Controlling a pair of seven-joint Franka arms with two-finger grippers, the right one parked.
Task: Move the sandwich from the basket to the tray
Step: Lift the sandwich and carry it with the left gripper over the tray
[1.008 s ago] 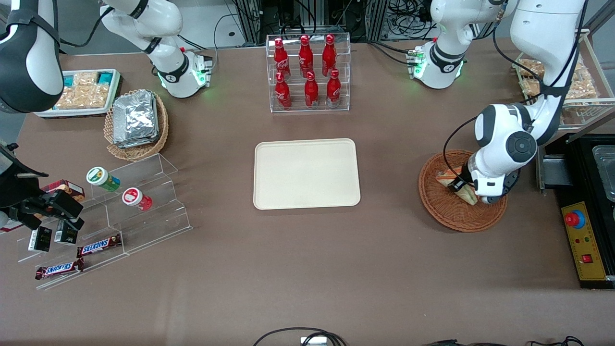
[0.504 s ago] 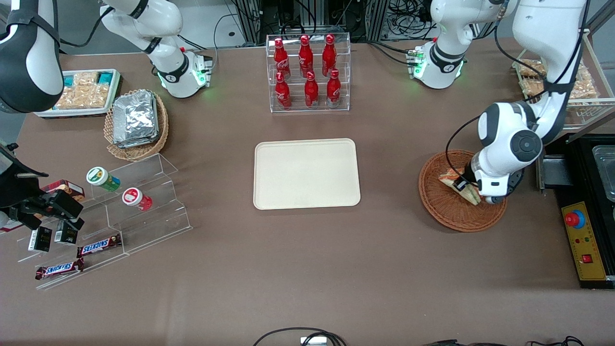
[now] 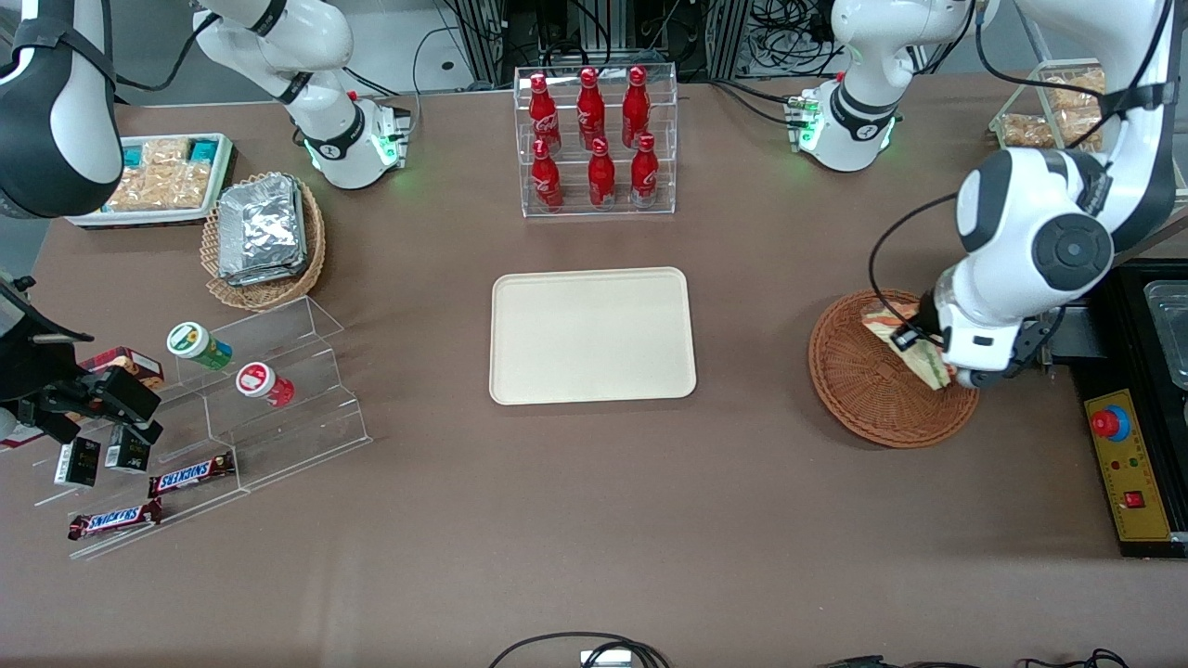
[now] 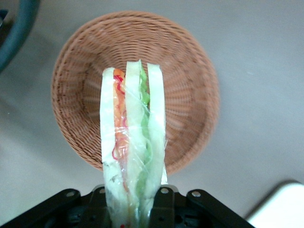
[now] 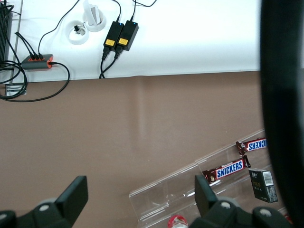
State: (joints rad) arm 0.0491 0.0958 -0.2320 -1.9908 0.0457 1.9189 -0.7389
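- Gripper (image 3: 921,355) sits over the working arm's end of the basket (image 3: 863,390), right side of the front frame, at about mid-height.
- Its fingers are clamped on the sandwich (image 3: 905,348). In the wrist view the sandwich (image 4: 133,147) stands on edge between the black fingers (image 4: 159,202), its bread and filling layers facing the camera.
- From the wrist camera, the sandwich hangs above the basket (image 4: 190,85). The wicker bottom shows under and around it, with no contact visible.
- The basket holds nothing else that can be seen.
- Tray (image 3: 592,336) is centre frame, flat on the brown table (image 3: 594,520), well apart from the basket, toward the parked arm's end. Nothing lies on it.
- A corner of the tray (image 4: 280,209) also shows in the wrist view.
- Rack of red bottles (image 3: 594,139) stands upper centre, farther from the front camera than the tray.
- Lighter basket with foil packets (image 3: 263,232) sits upper left. Snickers bars (image 3: 190,475) lie on the clear tiered stand, lower left.
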